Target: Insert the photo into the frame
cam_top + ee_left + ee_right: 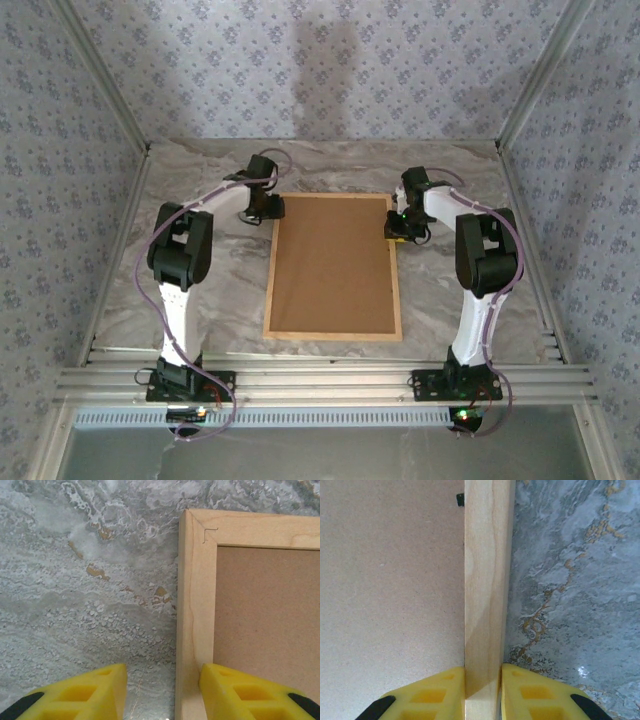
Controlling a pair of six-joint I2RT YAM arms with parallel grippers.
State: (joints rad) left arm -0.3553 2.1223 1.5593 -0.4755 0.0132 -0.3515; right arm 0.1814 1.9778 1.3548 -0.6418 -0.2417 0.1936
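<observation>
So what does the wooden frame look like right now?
The frame is a thin, pale-wood rectangle lying flat on the marble table, with a brown board filling its middle. The right end effector pinches its right rail near the far corner. The left end effector straddles the left rail, open.

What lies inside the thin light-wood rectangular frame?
A plain brown backing board fills the thin light-wood rectangular frame. Anything beneath that board is covered and cannot be seen.
</observation>
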